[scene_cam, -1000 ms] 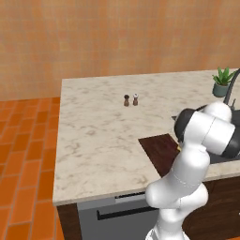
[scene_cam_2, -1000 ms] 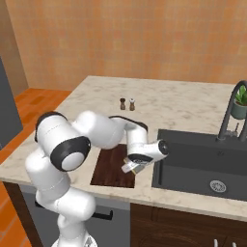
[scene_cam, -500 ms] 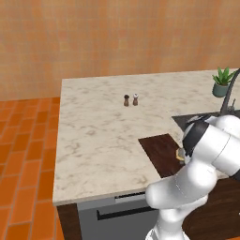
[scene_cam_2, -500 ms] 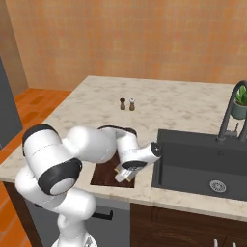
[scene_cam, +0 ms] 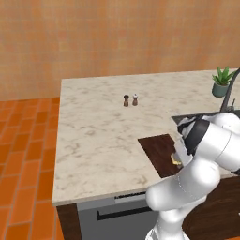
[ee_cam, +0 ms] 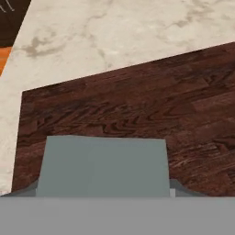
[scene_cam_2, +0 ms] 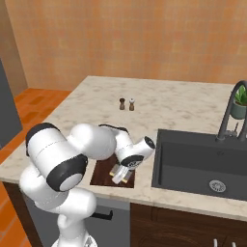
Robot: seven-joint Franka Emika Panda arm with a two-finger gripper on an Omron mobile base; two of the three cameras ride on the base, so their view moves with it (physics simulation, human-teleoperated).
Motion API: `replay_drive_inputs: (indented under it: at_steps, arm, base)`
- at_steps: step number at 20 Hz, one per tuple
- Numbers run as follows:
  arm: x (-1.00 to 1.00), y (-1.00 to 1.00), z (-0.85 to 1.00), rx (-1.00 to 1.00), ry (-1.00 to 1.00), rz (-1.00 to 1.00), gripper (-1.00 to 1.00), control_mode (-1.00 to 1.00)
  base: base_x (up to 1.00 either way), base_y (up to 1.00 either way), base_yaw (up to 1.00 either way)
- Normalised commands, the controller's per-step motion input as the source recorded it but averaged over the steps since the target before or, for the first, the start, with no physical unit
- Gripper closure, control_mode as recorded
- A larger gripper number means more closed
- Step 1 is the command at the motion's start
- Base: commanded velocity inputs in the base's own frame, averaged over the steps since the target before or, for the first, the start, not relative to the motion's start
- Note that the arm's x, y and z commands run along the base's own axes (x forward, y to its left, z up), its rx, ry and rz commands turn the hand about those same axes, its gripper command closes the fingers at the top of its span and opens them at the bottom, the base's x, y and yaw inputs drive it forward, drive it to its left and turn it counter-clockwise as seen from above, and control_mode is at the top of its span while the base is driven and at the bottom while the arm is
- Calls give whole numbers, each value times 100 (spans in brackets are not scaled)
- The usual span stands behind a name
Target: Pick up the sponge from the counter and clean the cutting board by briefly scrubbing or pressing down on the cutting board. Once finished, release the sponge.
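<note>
One sponge (ee_cam: 102, 166) on one cutting board (ee_cam: 137, 110), two shakers (scene_cam: 130, 100) beyond

Bright even rendered light, faint soft shadows, slightly blurry, no glare

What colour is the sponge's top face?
Grey-blue; the sponge shows best in the hand view, over the dark brown cutting board.

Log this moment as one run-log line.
phase: scrubbing | end effector: shut on sponge | sponge: low over cutting board near its front edge | release: not yet
</note>
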Motion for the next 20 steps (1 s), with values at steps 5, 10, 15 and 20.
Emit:
replay_drive_inputs:
  at_steps: [5,10,15,20]
  arm:
    - [-1,66,-20,6,27,17,100,-100]
    - [-28,95,-18,1,6,16,100,-100]
    - [-42,100,-1,0,-8,3,100,-100]
    - [-22,100,4,-5,-13,0,100,-100]
  base:
    - [0,0,0]
    - [0,0,0]
    - [0,0,0]
    - [0,0,0]
